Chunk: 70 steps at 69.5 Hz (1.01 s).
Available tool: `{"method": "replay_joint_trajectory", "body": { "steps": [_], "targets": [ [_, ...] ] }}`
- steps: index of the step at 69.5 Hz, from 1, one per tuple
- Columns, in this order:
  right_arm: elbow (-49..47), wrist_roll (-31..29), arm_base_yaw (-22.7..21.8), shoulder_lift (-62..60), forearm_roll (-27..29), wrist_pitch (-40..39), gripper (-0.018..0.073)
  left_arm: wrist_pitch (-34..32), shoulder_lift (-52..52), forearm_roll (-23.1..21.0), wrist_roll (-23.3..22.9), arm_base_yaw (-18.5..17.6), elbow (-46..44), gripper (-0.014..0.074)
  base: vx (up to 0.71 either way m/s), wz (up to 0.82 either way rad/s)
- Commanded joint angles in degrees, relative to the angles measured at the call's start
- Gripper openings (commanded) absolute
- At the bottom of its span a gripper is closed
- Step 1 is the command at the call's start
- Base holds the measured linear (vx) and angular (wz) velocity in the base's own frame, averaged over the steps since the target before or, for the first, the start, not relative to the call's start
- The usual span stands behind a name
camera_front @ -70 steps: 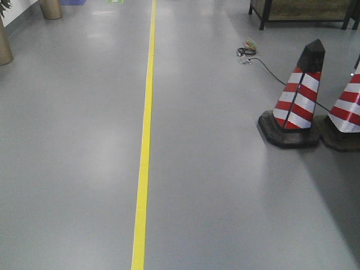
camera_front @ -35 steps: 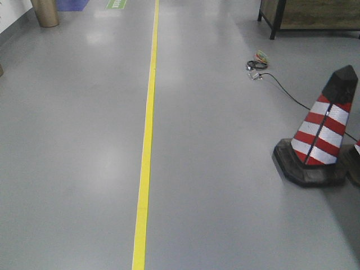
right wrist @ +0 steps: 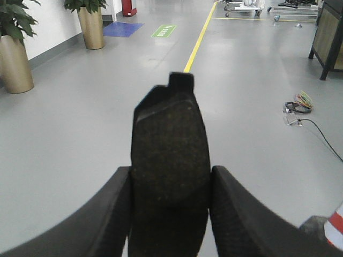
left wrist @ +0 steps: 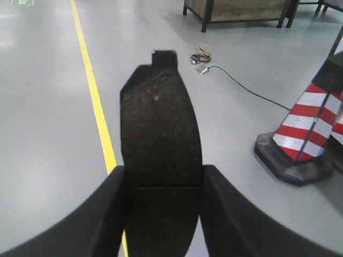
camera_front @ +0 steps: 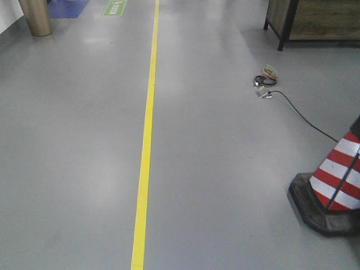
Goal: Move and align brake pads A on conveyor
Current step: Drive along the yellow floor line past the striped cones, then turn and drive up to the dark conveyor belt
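Wrist views: left gripper (left wrist: 161,206) and right gripper (right wrist: 169,206) each clamp one brake pad (left wrist: 158,134) (right wrist: 170,144) above grey floor (camera_front: 73,140).

Grey glossy floor (camera_front: 79,169). Yellow line (camera_front: 144,169) runs lengthwise down middle. Red/white striped cone (camera_front: 334,188) on black base, right edge. Black cable (camera_front: 304,115) + wire bundle (camera_front: 266,76) upper right. Gold planter (camera_front: 35,17) far left; cabinet leg (camera_front: 287,25) top right.

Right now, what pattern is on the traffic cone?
Red and white diagonal stripes on the traffic cone, black base; clearest in the left wrist view.
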Motion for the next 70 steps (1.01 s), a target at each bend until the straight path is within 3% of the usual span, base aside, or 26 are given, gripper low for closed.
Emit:
{"method": "replay_joint_trajectory", "body": {
  "steps": [1,39,70],
  "targets": [
    [-1.63,-0.21,-0.20,0.32,-1.22,-4.94,-0.0004,-4.74,0.34,1.12,-0.56,-0.23,-1.66,-0.0006,0.60,0.00],
    [-1.63,-0.21,-0.02,0.32,-1.22,-4.94,-0.0004,-4.74,0.34,1.12,-0.56,-0.23,-1.66,-0.0006,0.54,-0.04],
    [-1.63,-0.21,-0.02,0.32,-1.22,-4.94,-0.0004,-4.74,0.34,1.12,-0.56,-0.23,-1.66,-0.0006,0.34,-0.63]
  ]
}}
